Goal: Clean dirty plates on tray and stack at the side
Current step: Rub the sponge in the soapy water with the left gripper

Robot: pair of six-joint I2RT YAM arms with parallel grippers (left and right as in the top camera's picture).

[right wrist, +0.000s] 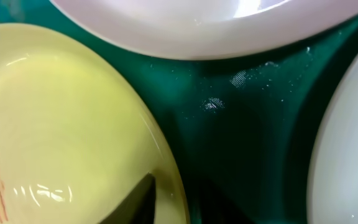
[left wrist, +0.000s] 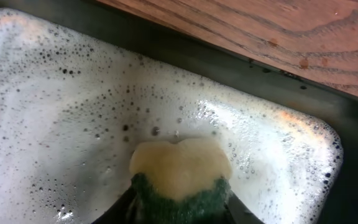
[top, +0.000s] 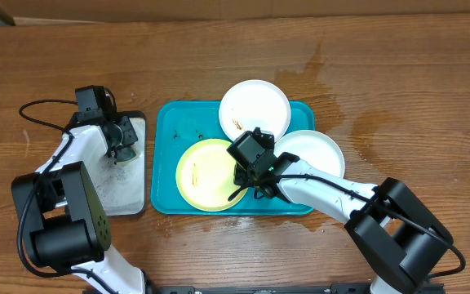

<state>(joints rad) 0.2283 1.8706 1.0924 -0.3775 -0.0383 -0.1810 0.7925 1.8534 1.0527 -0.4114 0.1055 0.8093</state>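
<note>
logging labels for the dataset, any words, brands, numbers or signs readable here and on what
No readable text in any view.
The tray, yellow plate and white plates: plain, no print.
The soapy tray and sponge: no label showing.
Brown streaks on the yellow plate are smears, not writing.

Teal tray (top: pixel 163 163), brown-streaked pale yellow plate (top: pixel 206 173), white plates (top: pixel 255 104), yellow-and-green sponge (left wrist: pixel 180 174).
</note>
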